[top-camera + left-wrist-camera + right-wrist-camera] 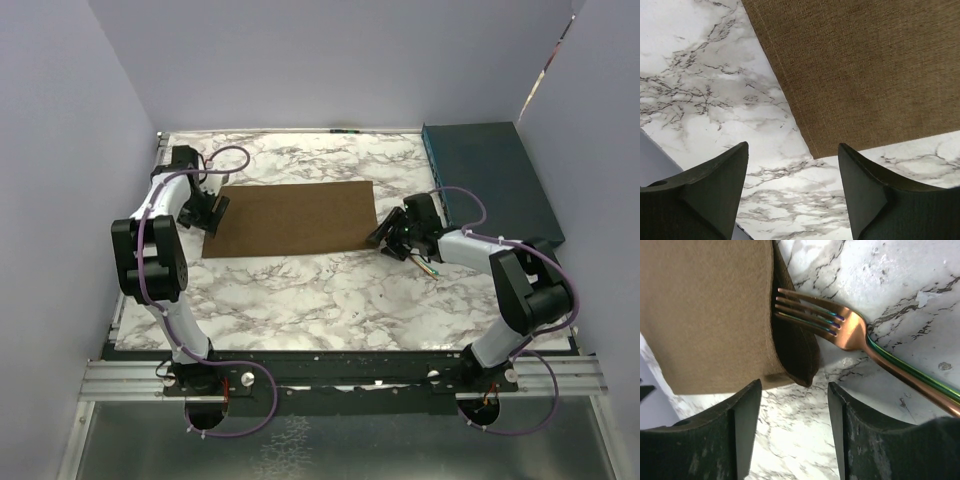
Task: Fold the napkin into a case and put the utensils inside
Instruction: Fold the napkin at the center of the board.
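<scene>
Though the napkin [290, 218] lies folded flat w/ fork [855, 330] tines at its right-end opening, the handle's not in yet; left gripper [792, 185] & right gripper [794, 425] both spread, empty.

Plain brown woven napkin [290, 218], copper fork [855, 332] with green-violet sheen, white grey-veined marble tabletop [330, 300], dark teal box [490, 180], my black left tool [792, 146] and right tool [795, 384]
</scene>
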`<state>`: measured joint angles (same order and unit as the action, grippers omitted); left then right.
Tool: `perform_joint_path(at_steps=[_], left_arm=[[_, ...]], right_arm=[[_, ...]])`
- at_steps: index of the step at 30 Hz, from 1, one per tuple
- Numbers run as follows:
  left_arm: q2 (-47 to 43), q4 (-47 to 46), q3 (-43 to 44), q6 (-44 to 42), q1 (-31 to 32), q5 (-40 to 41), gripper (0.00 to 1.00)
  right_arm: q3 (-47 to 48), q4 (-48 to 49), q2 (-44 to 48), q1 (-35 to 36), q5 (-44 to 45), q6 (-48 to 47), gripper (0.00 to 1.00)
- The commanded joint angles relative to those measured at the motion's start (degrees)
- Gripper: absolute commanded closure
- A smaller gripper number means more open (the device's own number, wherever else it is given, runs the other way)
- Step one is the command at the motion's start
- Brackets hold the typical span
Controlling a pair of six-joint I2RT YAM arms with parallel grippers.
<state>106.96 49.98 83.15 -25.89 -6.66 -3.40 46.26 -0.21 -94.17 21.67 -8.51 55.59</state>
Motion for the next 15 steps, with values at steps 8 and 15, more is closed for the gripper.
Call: perform_joint_path(at_steps=[8,15], left_arm=[[1.57,-8.07,-8.15,-1.72,-2.48,8.43,0.29],[2.85,-11.07,-11.42,-2.35,-2.61,9.66,0.3]], right_arm=[[0.82,3.27,-1.37,1.14,3.48,2.17,0.77],[1.76,1.17,0.44,1.36,5.02,0.69,0.88]])
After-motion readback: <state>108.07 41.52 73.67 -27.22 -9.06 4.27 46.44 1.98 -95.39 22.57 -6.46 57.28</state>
